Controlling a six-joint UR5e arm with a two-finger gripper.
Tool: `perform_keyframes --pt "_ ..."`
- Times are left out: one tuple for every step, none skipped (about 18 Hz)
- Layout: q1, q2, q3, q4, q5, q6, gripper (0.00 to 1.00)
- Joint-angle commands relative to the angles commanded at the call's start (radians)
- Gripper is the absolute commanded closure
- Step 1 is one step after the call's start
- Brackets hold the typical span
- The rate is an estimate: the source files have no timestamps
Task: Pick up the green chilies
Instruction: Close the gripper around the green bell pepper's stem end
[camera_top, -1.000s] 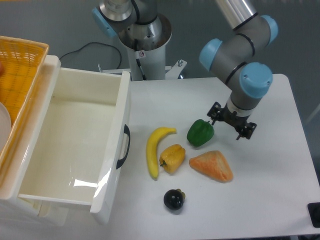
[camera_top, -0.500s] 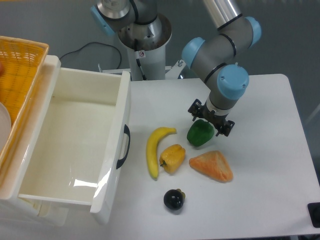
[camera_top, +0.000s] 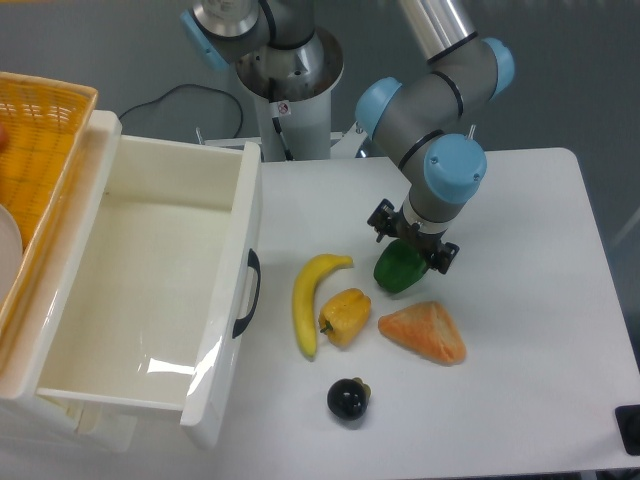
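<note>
Where the fixed camera looks down on the white table (camera_top: 520, 330), the following items are recorded.

Item 1: the green chilies (camera_top: 398, 270), a glossy dark-green, lobed pepper-shaped toy. It rests on the table near the middle, just right of the banana's upper tip, above the yellow pepper and above the orange wedge. Its upper part is covered by the gripper.

Item 2: the gripper (camera_top: 412, 238), black, two-fingered, on the grey and blue arm (camera_top: 440, 95). It sits directly over the top of the green chilies, fingers spread apart, one finger at the upper left of the toy and the other at its right edge. Whether the fingers touch the toy cannot be told. The toy is not lifted.

Item 3: banana (camera_top: 312, 300), yellow, curved, lying lengthwise left of the yellow pepper and close beside it.

Item 4: yellow pepper (camera_top: 346, 316), lying on its side between the banana and the orange wedge.

Item 5: orange wedge (camera_top: 425, 332), a triangular, rough-textured piece, below the green chilies and right of the yellow pepper.

Item 6: small black round fruit (camera_top: 348, 399), alone toward the front edge, below the yellow pepper.

Item 7: white drawer (camera_top: 150, 290), pulled open at the left, dark handle facing the banana.

Item 8: woven yellow basket (camera_top: 35, 150), at the far left edge, partly out of frame.
</note>
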Motion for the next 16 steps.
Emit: perform_keyframes --pt "-0.008 -0.008 0.000 0.005 0.002 -0.008 0.00" --pt "-0.012 -0.017 0.002 0.008 0.003 -0.011 0.00" --pt "-0.015 -0.021 0.002 0.008 0.003 -0.017 0.00" --pt "-0.017 -0.023 0.002 0.008 0.005 -0.023 0.00" --pt "-0.017 -0.023 0.002 0.008 0.003 -0.023 0.00" --pt "-0.017 -0.023 0.002 0.008 0.003 -0.023 0.00" --pt "-0.017 -0.025 0.002 0.008 0.005 -0.023 0.00" --pt "-0.017 -0.029 0.003 0.009 0.005 -0.023 0.00" --pt "-0.017 -0.034 0.005 0.009 0.005 -0.023 0.00" --pt "-0.017 -0.037 0.006 0.012 0.005 -0.025 0.00" --pt "-0.017 -0.041 0.005 0.017 0.006 -0.025 0.00" --pt "-0.018 -0.045 0.005 0.018 0.015 -0.025 0.00" --pt "-0.020 -0.051 0.006 0.023 0.027 -0.025 0.00" --pt "-0.025 -0.057 0.006 0.029 0.040 -0.026 0.00" --pt "-0.032 -0.064 0.008 0.035 0.055 -0.034 0.00" --pt "-0.037 -0.071 0.009 0.041 0.064 -0.043 0.00"
